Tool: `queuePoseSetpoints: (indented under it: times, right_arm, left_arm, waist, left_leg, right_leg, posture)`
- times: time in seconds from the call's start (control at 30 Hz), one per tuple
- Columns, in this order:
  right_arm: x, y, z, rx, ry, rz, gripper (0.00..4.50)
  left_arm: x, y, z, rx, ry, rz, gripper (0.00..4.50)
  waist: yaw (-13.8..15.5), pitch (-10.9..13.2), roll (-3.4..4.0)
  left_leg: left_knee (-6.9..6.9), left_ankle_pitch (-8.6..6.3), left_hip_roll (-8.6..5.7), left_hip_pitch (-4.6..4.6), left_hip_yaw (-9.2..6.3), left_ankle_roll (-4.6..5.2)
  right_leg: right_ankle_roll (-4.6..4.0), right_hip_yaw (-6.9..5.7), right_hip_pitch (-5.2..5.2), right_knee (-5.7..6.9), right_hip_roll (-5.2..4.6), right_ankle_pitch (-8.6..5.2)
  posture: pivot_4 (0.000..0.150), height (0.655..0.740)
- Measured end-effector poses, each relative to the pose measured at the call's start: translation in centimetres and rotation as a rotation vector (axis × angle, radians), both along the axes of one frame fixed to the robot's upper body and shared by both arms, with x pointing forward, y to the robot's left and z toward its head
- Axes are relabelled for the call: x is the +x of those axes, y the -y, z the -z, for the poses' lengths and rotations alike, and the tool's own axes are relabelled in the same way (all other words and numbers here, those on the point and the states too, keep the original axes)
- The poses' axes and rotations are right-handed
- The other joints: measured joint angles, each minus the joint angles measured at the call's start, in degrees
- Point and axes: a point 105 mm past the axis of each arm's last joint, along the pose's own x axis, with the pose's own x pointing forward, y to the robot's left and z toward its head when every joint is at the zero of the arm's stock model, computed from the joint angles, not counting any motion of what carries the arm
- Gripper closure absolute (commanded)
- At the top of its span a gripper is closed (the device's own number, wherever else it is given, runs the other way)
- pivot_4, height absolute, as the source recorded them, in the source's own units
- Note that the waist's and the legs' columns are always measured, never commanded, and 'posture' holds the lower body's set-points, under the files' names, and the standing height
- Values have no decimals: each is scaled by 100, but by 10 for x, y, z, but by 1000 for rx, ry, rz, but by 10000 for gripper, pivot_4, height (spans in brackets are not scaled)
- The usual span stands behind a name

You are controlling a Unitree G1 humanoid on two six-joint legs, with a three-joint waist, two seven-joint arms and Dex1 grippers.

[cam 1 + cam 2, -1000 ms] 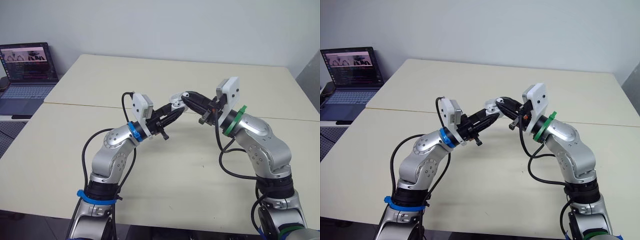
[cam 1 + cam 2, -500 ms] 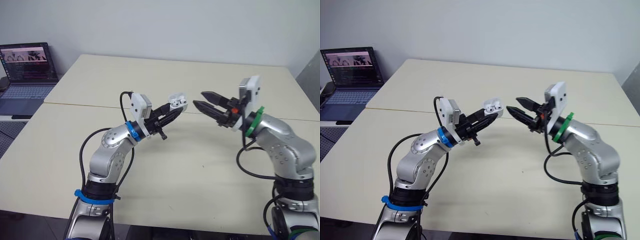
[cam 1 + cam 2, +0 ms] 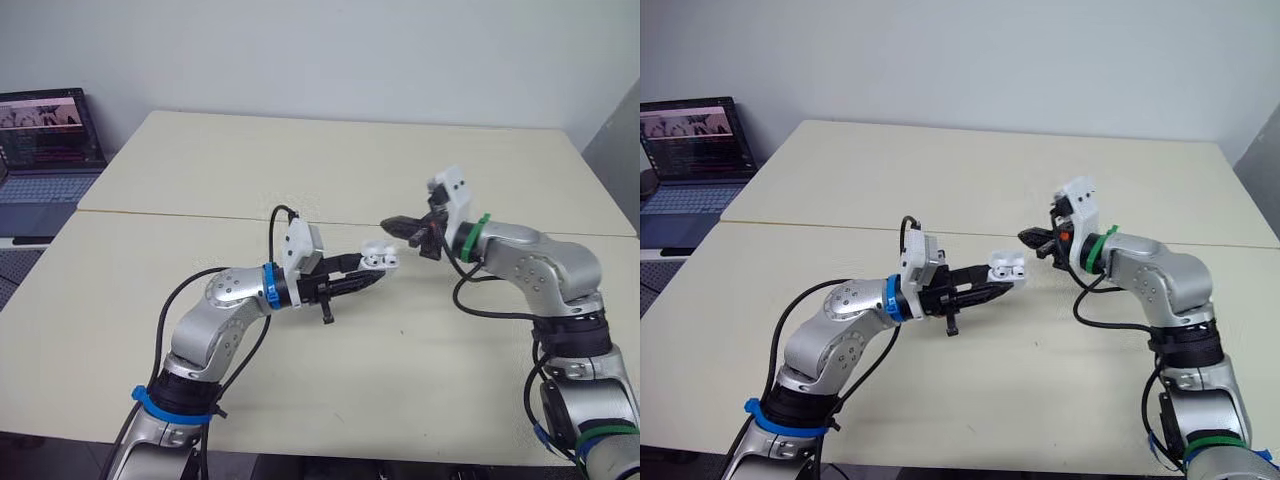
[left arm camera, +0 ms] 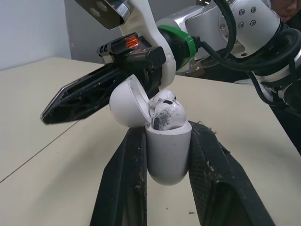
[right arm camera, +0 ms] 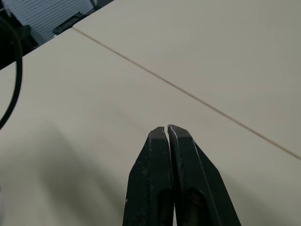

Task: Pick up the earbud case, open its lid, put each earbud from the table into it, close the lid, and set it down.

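Left wrist view has the left gripper (image 4: 168, 128) clamped around a small glossy white earbud case (image 4: 167, 157), one black finger on each side. The rounded lid (image 4: 127, 106) is flipped open and two white earbuds (image 4: 164, 112) sit inside. It's held up off the beige table (image 3: 300, 170). The right gripper (image 5: 167, 128) is empty, fingers pressed together, tips pointing past the case from close by. Open laptop (image 3: 40, 130) sits way off to the left.

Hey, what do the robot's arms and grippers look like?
Both arms are silver with rounded joints and loose black cables. The left arm wears a blue band, the right arm a green band. Each wrist carries a white block. The left gripper and right gripper each have two tapered black fingers.
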Motion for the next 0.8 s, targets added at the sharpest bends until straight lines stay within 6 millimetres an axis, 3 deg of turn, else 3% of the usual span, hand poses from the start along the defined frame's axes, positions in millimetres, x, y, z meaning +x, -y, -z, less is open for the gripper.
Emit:
queuePoseSetpoints:
  times: [0.17,0.3,0.6,0.73,0.8]
  right_arm:
    - [-26,-16,-8,22,-30,-157,44838]
    - [-32,-11,-13,28,-22,-159,44838]
    - [-33,9,2,5,102,-53,44838]
    - [-33,27,-13,75,235,-17,35845]
    - [-41,43,-22,50,305,-32,28408]
  left_arm:
    - [1,-4,7,20,-21,-17,37129]
    - [4,-5,10,34,-30,-36,37129]
    - [9,-2,14,18,-147,-60,37129]
    - [14,-4,20,48,-234,-94,37129]
    - [17,-1,23,10,-345,-132,37129]
  waist:
    - [2,0,0]
    - [1,0,0]
    - [1,0,0]
    - [1,0,0]
    - [41,0,-1]
  left_leg:
    - [2,0,0,1,-3,0]
    - [4,0,0,3,-1,0]
    - [1,0,0,1,-2,0]
    - [5,0,-2,1,2,0]
    - [5,0,-3,0,-6,0]
  right_leg:
    - [0,-4,1,1,0,0]
    - [2,-2,1,1,1,-1]
    - [6,-3,0,0,2,-4]
    - [13,1,1,1,0,-6]
    - [13,-7,7,-3,-2,-6]
  posture:
    - [1500,7400]
    - [1500,7400]
    - [1500,7400]
    - [1500,7400]
    - [1500,7400]
